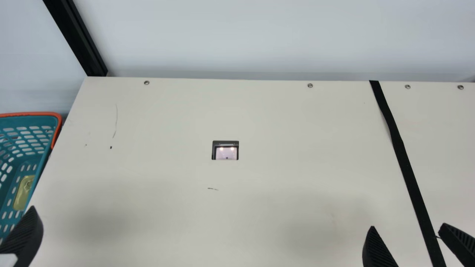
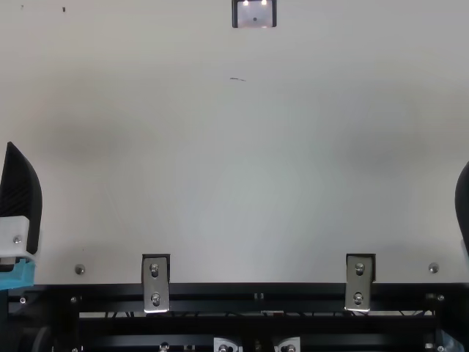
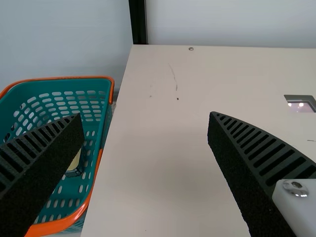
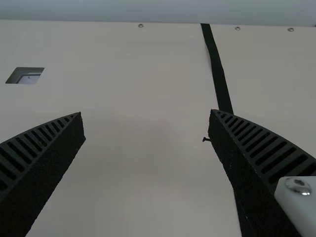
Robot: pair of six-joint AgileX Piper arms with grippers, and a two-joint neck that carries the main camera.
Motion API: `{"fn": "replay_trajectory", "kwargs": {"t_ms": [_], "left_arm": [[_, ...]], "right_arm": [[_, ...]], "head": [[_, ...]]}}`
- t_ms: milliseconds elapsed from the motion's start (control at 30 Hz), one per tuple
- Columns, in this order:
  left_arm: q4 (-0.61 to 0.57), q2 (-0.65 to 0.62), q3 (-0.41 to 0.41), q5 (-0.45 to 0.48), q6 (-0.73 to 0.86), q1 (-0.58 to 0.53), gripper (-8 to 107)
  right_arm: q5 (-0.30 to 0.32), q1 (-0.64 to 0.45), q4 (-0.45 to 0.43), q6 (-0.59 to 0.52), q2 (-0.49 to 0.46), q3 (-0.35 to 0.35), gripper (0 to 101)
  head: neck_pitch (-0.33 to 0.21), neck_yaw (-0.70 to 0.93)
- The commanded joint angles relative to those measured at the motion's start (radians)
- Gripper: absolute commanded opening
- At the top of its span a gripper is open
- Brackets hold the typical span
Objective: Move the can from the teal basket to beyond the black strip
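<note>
Can [image 1: 23, 194]: inside the teal basket, low down, lying with a yellowish top showing; it is at my left, with the whole bare stretch up to the strip still to cross.
Basket [image 1: 31, 114]: teal with an orange rim, just beyond the left edge of the counter [image 1: 167, 122].
Left tool [image 3: 145, 116]: fingers spread wide and holding nothing. In its wrist view one finger lies across the basket.
Right tool [image 4: 146, 114]: also spread wide and empty, with one finger over part of the strip.
Strip [image 1: 402, 155]: a black band running from the far edge of the counter towards me, on my right.
Risk at the basket: a descent too near its wall could make a finger catch the orange rim and drag or tip it. A shallow pinch could let the can slip, as it seems low and flat.
Risk at the strip: the left arm may fall short, so a handover could be needed; a loose grip there could drop the can on the near side.
Hard to make out: the main view cuts off the basket's left part. The wall there and a finger in the left wrist view cover part of the can, so its full outline is uncertain.
</note>
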Motion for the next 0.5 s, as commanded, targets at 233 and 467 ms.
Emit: {"fn": "replay_trajectory", "kwargs": {"t_ms": [233,467], "left_arm": [[0.0,0.0,0.0,0.0,0.0,0.0,90],[0.0,0.0,0.0,0.0,0.0,0.0,90]], "right_arm": [[0.0,0.0,0.0,0.0,0.0,0.0,101],[0.0,0.0,0.0,0.0,0.0,0.0,101]], "head": [[-0.003,0.006],[-0.003,0.006]]}}
